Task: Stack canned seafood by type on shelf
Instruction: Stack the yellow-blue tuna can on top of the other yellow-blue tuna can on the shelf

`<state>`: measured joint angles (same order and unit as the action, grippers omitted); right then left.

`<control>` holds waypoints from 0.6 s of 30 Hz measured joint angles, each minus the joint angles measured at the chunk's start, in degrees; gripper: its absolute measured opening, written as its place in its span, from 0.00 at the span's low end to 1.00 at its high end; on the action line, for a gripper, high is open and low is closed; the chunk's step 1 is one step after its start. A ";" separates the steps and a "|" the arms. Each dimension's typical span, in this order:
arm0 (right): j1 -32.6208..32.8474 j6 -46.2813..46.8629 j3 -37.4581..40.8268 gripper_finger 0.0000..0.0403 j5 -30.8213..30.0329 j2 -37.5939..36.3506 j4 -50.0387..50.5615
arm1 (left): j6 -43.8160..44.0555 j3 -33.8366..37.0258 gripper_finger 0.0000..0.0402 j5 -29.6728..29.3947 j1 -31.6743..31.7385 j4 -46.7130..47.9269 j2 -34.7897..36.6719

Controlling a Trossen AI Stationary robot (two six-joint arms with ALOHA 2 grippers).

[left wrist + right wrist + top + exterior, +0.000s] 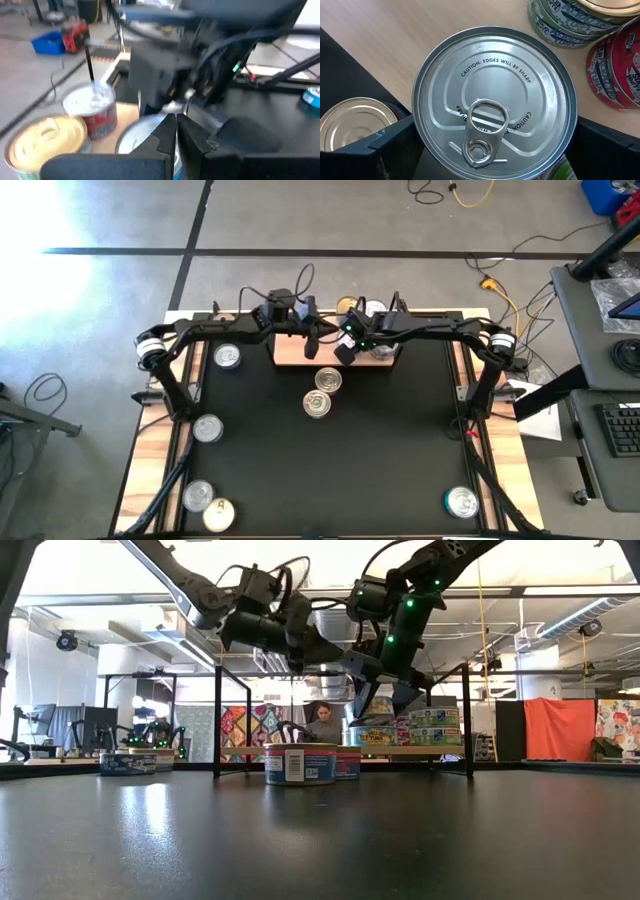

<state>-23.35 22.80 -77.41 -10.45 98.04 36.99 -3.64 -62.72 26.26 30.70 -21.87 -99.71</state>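
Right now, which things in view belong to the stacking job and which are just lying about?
Job:
- shelf
- stacked tins on it
- silver tin between the open right claw fingers
- loose tins on the table

Lying about:
- cables on the floor
- keyboard on the side desk

A silver-lidded tin (495, 97) sits upright on the light-wood shelf (395, 45) between the right gripper's (495, 155) spread fingers, beside stacked tins (570, 22).

The middle of the black table (400, 440) is bare and easy to cross. Two tins (322, 391) stand near the back edge, before the shelf (292, 353). Both arms crowd over the shelf.
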 joint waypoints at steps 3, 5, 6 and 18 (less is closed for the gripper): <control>0.11 -1.29 0.00 0.99 0.04 0.00 0.00 | -1.07 -1.62 0.00 -0.07 0.00 5.11 -1.40; 0.13 -2.49 0.00 0.99 0.03 0.00 -0.03 | -2.53 -2.17 0.00 -0.26 0.05 6.18 -1.84; 0.13 -2.86 0.00 0.99 0.02 0.00 -0.20 | -3.28 -2.30 0.00 -0.25 0.06 6.08 -1.88; 0.10 -7.35 0.84 0.99 -0.03 0.20 -3.61 | -4.71 -2.51 0.00 -0.22 -0.80 -2.57 -5.24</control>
<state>-23.26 15.45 -76.57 -10.48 98.24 33.38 -8.36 -65.23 26.04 29.90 -24.44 -104.95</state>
